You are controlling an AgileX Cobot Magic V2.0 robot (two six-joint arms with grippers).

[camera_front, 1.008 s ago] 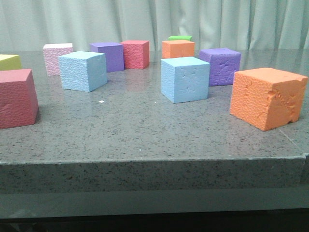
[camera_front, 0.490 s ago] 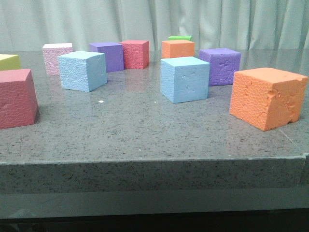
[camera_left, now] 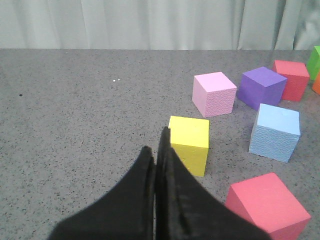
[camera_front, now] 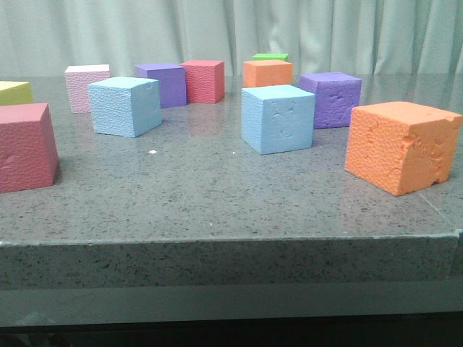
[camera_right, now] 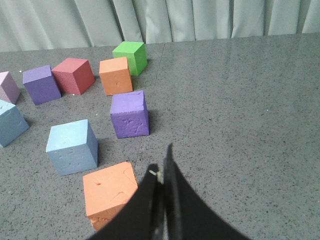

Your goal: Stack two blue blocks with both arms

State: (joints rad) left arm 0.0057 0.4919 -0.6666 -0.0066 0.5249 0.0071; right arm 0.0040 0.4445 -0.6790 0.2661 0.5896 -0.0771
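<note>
Two sky-blue foam blocks stand apart on the grey table. One blue block is at the left middle; it also shows in the left wrist view and at the edge of the right wrist view. The other blue block is near the centre; it also shows in the right wrist view. Neither arm shows in the front view. My left gripper is shut and empty, high above the table. My right gripper is shut and empty, high above the table.
A big orange cube sits front right and a dark red cube front left. At the back stand a pink cube, purple cubes, a red cube, an orange cube and a green cube. The table edge runs across the front.
</note>
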